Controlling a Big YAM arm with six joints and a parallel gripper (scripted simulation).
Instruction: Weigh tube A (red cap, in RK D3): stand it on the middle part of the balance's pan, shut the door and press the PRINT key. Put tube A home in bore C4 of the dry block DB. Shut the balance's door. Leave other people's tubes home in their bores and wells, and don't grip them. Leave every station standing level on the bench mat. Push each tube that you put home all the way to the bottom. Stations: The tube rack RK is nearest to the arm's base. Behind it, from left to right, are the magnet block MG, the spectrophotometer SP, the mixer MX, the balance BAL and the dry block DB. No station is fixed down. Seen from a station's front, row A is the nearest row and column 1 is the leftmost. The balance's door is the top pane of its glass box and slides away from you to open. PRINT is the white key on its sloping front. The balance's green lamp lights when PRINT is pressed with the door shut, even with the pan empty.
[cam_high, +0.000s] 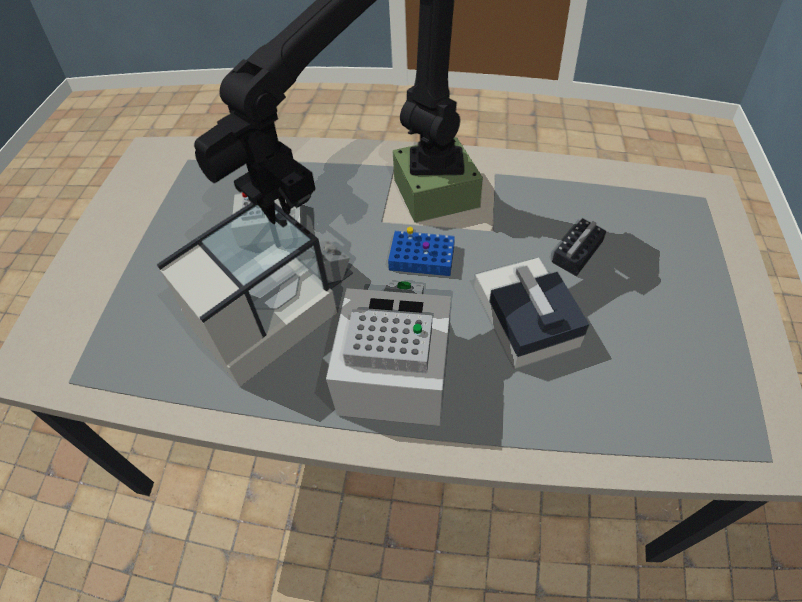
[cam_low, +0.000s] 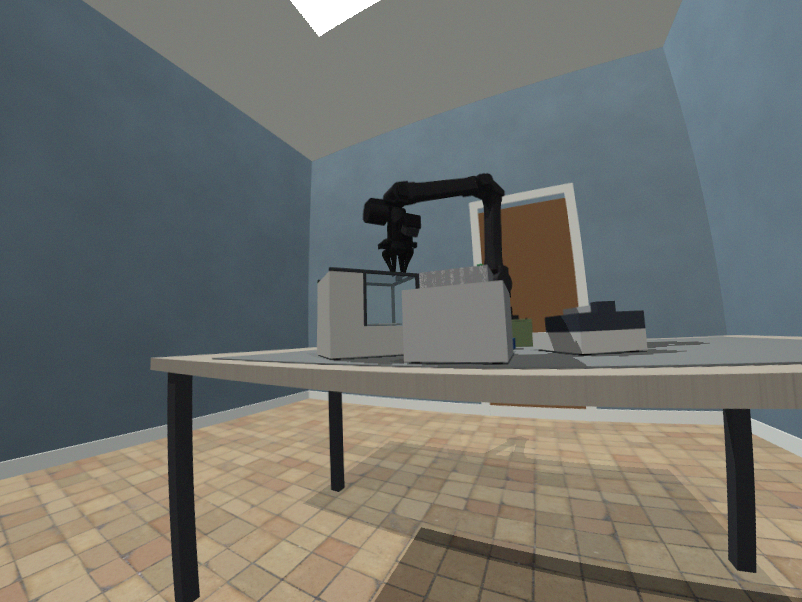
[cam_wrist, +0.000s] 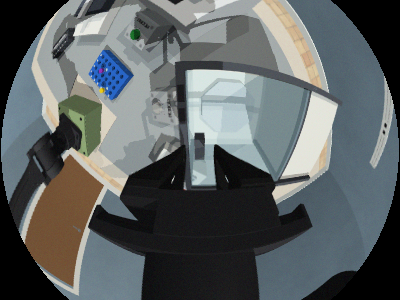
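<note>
1. Rack (cam_high: 421, 264) (cam_wrist: 106, 80): blue; its caps, yellow and magenta.
2. Arm's base (cam_high: 446, 194) (cam_wrist: 93, 125) (cam_low: 523, 331): green.
3. Fingers (cam_high: 274, 210) (cam_low: 397, 268): black.
4. Floor (cam_high: 213, 531) (cam_low: 272, 492): tan, checked with tiles.
5. Walls (cam_high: 213, 32) (cam_low: 161, 194): blue.
</note>
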